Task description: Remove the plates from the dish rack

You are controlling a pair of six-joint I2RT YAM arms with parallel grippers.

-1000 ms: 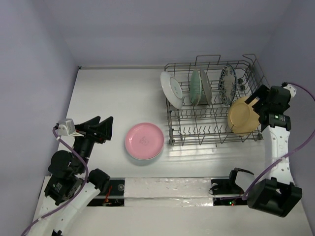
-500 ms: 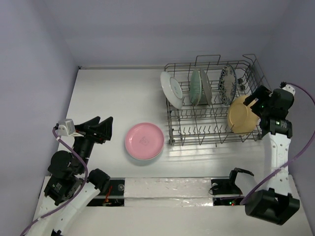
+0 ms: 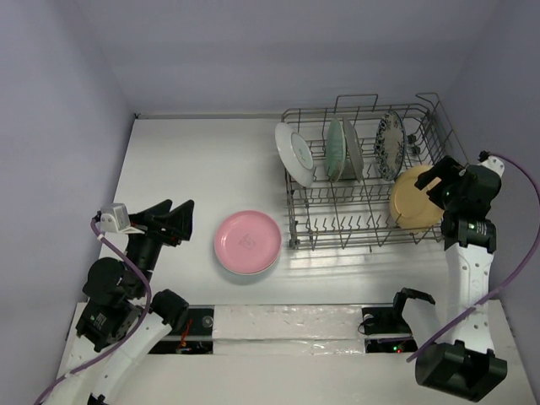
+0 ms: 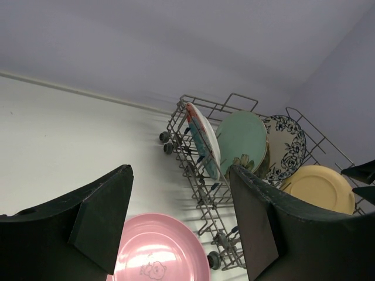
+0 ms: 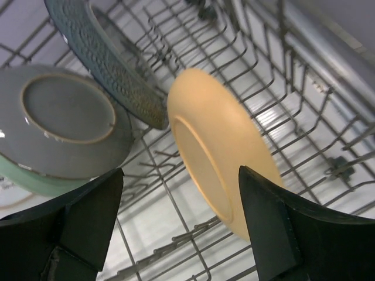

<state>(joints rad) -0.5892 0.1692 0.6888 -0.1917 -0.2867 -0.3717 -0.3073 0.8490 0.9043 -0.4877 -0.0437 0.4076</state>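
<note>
The grey wire dish rack stands at the back right. In it stand a white floral plate, a mint green plate, a grey-cream plate, a black-and-white patterned plate and a yellow-orange plate. My right gripper is open at the yellow-orange plate, which leans between the spread jaws without being clamped. A pink plate lies flat on the table on top of another plate. My left gripper is open and empty to its left, above the table.
The rack's left side wall with small wheels stands just right of the pink plate. Upright tines fill the rack floor below the right gripper. Purple walls close in at the back and both sides.
The right arm has shifted its pose; its wrist has drifted slightly nearer and left beside the yellow-orange plate. The plates and the left arm have not moved.
</note>
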